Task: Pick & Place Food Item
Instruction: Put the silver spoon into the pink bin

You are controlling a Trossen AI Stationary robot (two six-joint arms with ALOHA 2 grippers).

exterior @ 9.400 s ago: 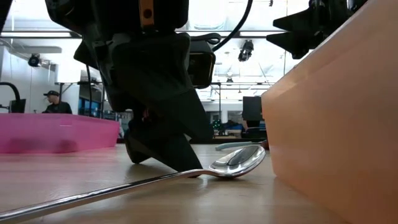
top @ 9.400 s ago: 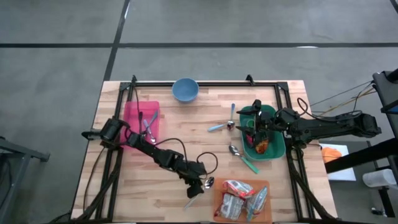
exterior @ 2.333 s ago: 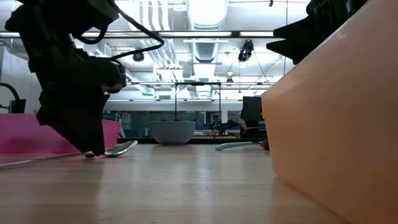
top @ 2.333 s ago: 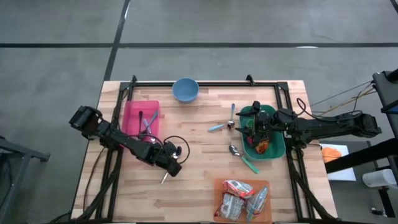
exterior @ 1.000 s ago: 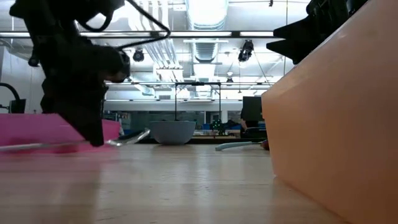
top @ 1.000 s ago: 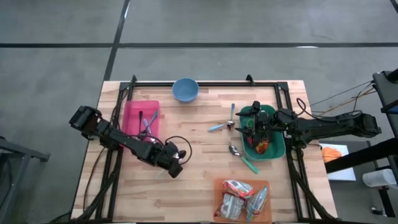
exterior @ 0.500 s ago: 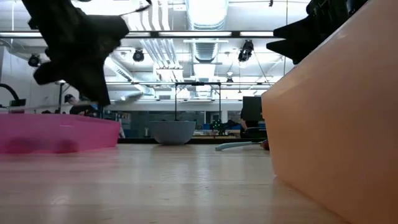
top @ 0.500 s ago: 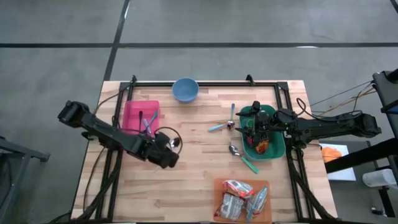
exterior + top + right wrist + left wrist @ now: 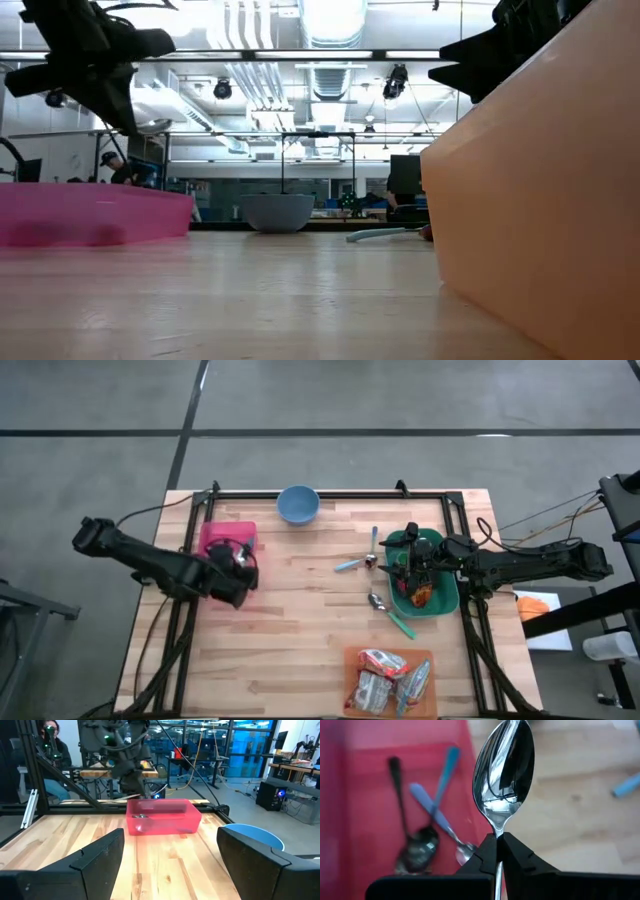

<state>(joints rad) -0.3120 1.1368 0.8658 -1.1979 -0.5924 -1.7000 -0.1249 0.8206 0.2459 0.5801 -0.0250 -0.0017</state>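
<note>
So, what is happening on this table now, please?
The left gripper is shut on a silver spoon and holds it above the pink bin, which already has some cutlery inside. The right gripper is open and waits over the green tray. A few more spoons lie on the table beside that tray.

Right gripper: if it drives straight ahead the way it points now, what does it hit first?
Probably nothing close: the open right gripper faces bare wooden table. The pink plastic bin sits farthest ahead; the blue bowl lies just off-line. Depth is unclear.
</note>
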